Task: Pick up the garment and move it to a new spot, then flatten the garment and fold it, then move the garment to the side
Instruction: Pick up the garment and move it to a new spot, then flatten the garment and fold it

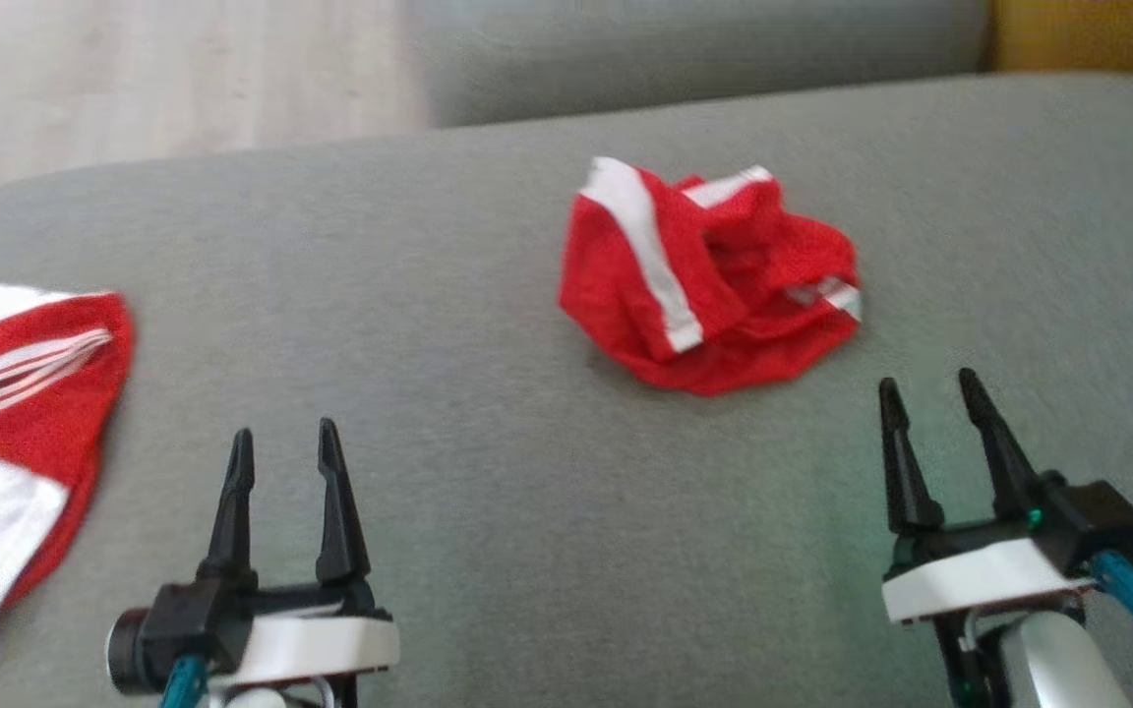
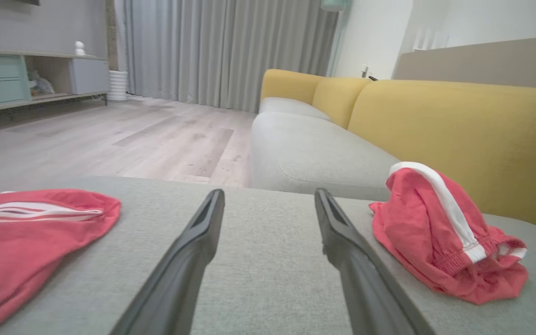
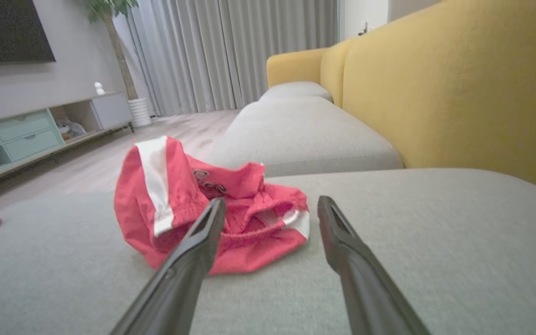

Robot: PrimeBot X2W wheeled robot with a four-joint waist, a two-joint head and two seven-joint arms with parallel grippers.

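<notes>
Garment (image 1: 714, 285): red, one broad white stripe down a side, white bands at the hems. There is a small dark mark on the red in the right wrist view, possibly a logo, but it is too blurred to read.
Second garment (image 1: 26, 413): red, thin white parallel stripes, plain white panel at one end.
Sofa seat (image 1: 488, 492): light grey, fine woven fleck.
Sofa back (image 2: 458, 125): mustard yellow, plain.
Floor (image 2: 110, 144): pale wood planks.
Curtains (image 2: 217, 51): grey, unpatterned.
Cabinet (image 3: 105, 109): grey front, pale green drawers (image 3: 26, 135).
Left pincer (image 1: 286, 430) and right pincer (image 1: 926, 380): black fingers (image 1: 232, 511), white mount (image 1: 970, 580), teal-blue cable (image 1: 1127, 588).
</notes>
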